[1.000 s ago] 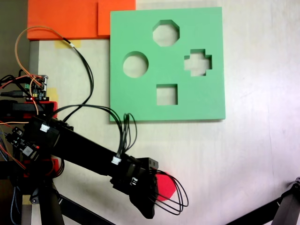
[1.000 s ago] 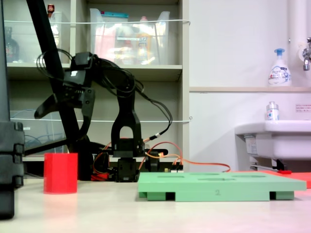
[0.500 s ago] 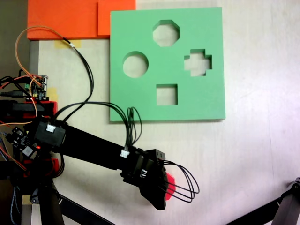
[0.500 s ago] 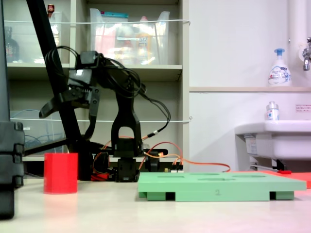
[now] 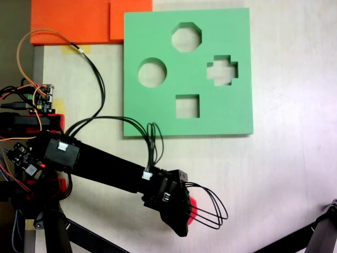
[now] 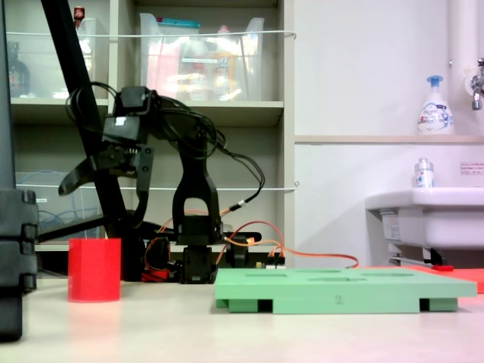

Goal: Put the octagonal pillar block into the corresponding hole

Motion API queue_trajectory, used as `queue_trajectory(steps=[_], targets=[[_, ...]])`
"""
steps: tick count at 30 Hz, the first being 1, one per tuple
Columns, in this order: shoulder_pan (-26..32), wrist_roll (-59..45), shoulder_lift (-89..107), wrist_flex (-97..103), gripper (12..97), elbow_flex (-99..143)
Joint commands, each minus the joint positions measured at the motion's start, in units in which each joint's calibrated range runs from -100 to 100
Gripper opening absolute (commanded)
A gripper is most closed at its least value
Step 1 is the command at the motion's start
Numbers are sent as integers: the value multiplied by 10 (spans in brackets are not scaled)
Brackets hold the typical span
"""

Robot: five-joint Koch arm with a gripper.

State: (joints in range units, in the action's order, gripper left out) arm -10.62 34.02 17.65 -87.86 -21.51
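Task barely begun from my end. Octagonal pillar block (image 6: pixel 94 269) stands upright on surface (image 6: pixel 249 336), well apart from green board (image 6: pixel 344 289), not gripped. My hand (image 6: pixel 102 195) hangs above block, jaws spread apart, holding nothing. Octagonal hole (image 5: pixel 186 37) vacant; round, cross, square cutouts vacant too. Left: descend, grip, carry, insert.

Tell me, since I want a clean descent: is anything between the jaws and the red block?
Nothing visible. In the side-on fixed view the gripper hangs open above the red octagonal block, with only air between them. The block stands upright on the table, apart from the green board.
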Motion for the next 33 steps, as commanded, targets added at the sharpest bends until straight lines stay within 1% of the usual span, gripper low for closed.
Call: queue_trajectory(steps=[1, 10, 33], targets=[[-2, -4, -2, 35, 746, -7], [-5, -5, -13, 63, 746, 41], [-10, -25, -98, 91, 746, 45]])
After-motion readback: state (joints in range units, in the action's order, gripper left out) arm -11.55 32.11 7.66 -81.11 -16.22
